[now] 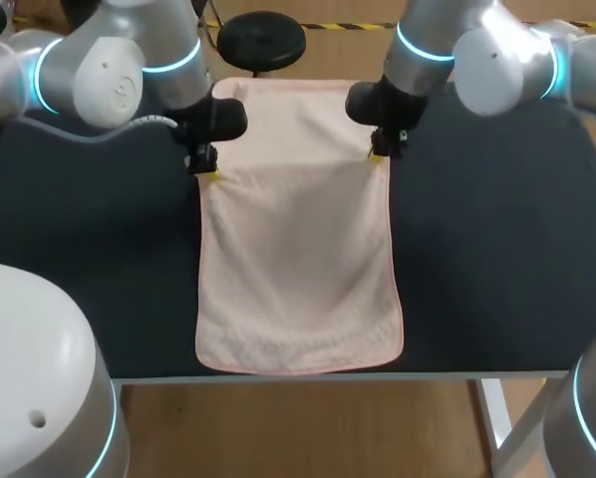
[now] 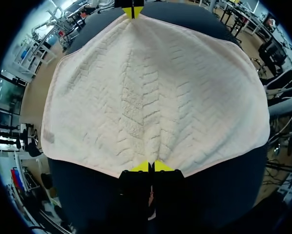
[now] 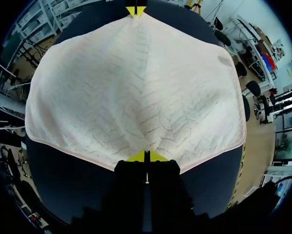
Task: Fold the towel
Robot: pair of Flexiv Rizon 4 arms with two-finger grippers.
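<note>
A pale pink towel (image 1: 296,249) lies lengthwise on the dark table, its side edges held up and its near hem at the front edge. My left gripper (image 1: 207,170) pinches the towel's left edge in its far half, yellow tips together on the hem. My right gripper (image 1: 379,152) pinches the right edge opposite. In the left wrist view the towel (image 2: 151,92) spreads ahead of the left gripper (image 2: 150,167), with the right gripper's tips (image 2: 133,10) at the far edge. The right wrist view mirrors this: towel (image 3: 136,92), right gripper (image 3: 145,157), left gripper's tips (image 3: 136,9).
The dark table top (image 1: 497,249) stretches bare on both sides of the towel. Its front edge (image 1: 457,375) runs just under the towel's near hem. Both arms come in over the far corners.
</note>
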